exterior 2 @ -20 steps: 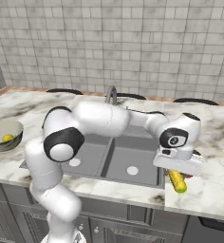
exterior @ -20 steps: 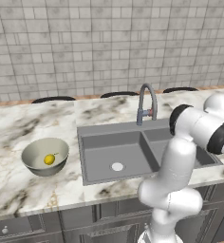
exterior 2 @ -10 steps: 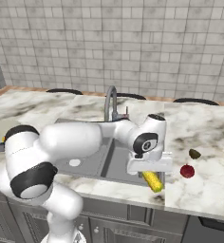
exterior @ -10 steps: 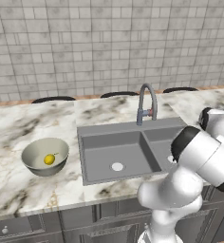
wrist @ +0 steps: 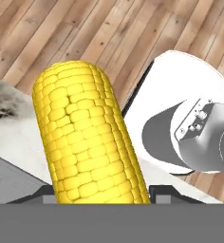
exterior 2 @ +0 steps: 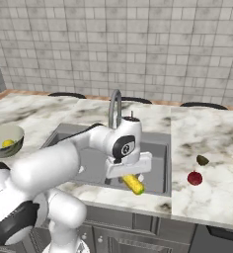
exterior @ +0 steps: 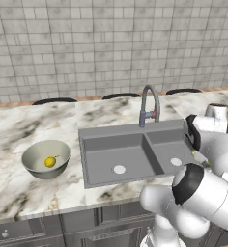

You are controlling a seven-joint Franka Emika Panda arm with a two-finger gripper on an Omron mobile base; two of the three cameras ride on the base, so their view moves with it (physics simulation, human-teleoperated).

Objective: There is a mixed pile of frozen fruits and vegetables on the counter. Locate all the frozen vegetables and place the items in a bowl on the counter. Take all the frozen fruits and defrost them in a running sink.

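Observation:
My gripper point(exterior 2: 130, 179) is shut on the yellow corn cob point(exterior 2: 135, 186), held above the front rim of the grey sink point(exterior 2: 158, 143). In the hand view the corn cob point(wrist: 85, 142) rises between my two dark fingertips point(wrist: 168, 192), with wooden floor beyond it. The grey-olive bowl point(exterior 2: 1, 146) stands at the far left of the marble counter point(exterior 2: 212, 138) with a small yellow piece point(exterior 2: 8, 143) inside. That bowl point(exterior: 63, 152) and its yellow piece point(exterior: 50, 162) also appear left of the sink point(exterior: 101, 154). A dark red fruit point(exterior 2: 194, 178) and an olive-brown lump point(exterior 2: 202, 160) lie on the counter right of the sink.
A tall curved faucet point(exterior 2: 114, 106) stands behind the sink, just beyond my arm. The tiled wall point(exterior: 111, 43) closes the back of the counter. The counter's front edge runs directly under the corn cob.
The arm has swung left with the corn cob, from over the right counter beside the fruits to the sink's front rim. The fruits and bowl have stayed put.

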